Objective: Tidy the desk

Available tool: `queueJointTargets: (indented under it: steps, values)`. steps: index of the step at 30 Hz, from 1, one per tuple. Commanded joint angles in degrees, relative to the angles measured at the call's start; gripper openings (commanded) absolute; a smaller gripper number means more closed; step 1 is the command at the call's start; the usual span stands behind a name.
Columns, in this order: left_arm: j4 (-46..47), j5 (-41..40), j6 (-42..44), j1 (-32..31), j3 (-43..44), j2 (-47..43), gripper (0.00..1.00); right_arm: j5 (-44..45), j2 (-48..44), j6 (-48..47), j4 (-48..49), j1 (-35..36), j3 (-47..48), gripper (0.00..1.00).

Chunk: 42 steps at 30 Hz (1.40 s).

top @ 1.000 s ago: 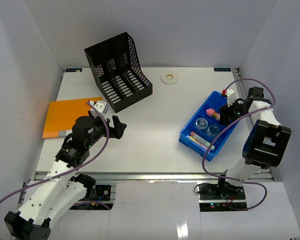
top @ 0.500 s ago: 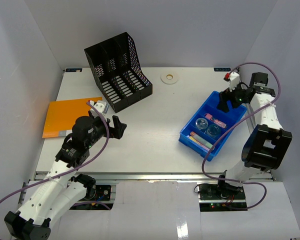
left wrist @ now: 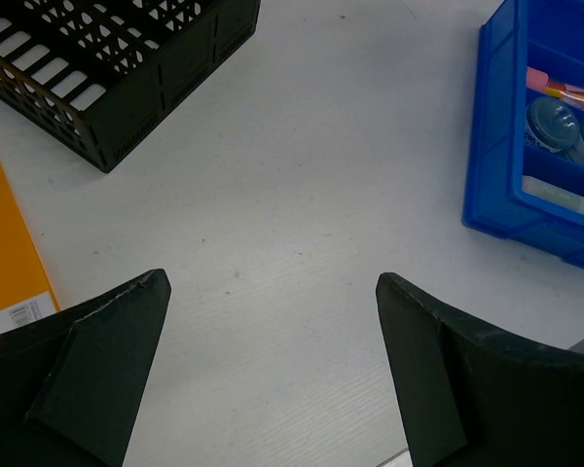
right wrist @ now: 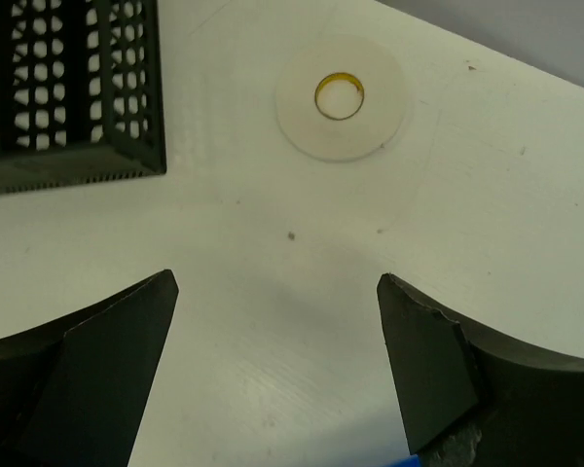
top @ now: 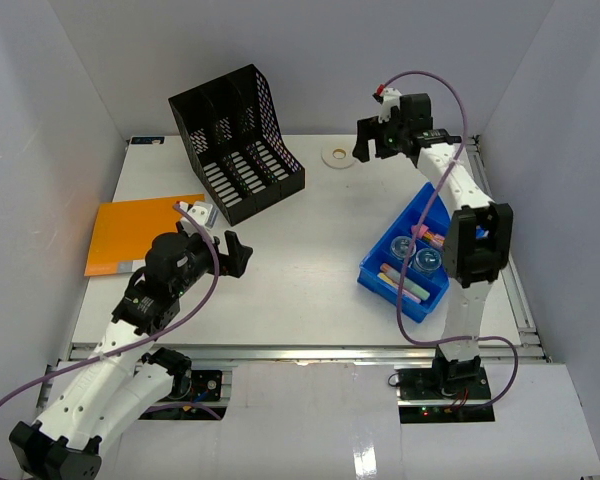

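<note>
The white counter (top: 310, 235) is filling the floor of the grey-walled enclosure, and several things are sitting on it. A black file rack (top: 236, 142) is standing at the far left, an orange folder (top: 130, 232) is lying flat beside it, and a blue bin (top: 412, 262) of small items is resting at the right. A white tape roll (right wrist: 343, 95) is lying loose near the far edge.

The right gripper (top: 364, 142) is hovering above the far part of the counter with its jaws spread wide and nothing between them. In its wrist view the roll is lying flat, hole upward, just ahead of the fingertips and somewhat right of the gap's centre. Being round, the roll is offering no long axis to line up with, so the likely next move seems to be a short advance forward and down.

The left gripper (top: 238, 254) is also gaping wide and holding nothing. It is hanging over bare counter between the rack and the bin, well apart from the roll, so the right arm is clearly the nearer one.
</note>
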Motion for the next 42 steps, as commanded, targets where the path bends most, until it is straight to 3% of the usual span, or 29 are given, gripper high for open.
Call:
queueJointTargets:
  steps: [1, 5, 9, 18, 34, 42]
  values:
    - [0.46, -2.02, 0.28, 0.31, -0.48, 0.40, 0.98, 10.00, 13.91, 15.26, 3.41, 1.47, 16.44, 0.90]
    - [0.44, -4.27, 0.43, 0.31, -0.42, 1.14, 0.98, 15.35, 21.14, 18.68, 8.32, 2.53, 21.64, 0.91]
    - [0.55, -4.34, 0.60, 0.31, -0.57, 1.27, 0.98, 21.35, 26.91, 22.13, 12.07, 3.47, 25.62, 0.98]
    - [0.69, -3.93, 0.84, 0.31, -0.57, 2.12, 0.98, 31.60, 34.91, 23.67, 16.58, 5.17, 30.26, 0.81]
    - [0.76, -3.99, 0.86, 0.31, -0.66, 2.53, 0.98, 31.15, 41.33, 20.36, 19.19, 5.83, 31.82, 0.68]
    - [0.81, -3.99, 0.99, 0.31, -0.66, 2.21, 0.98, 27.46, 39.51, 19.50, 18.50, 5.68, 28.70, 0.52]
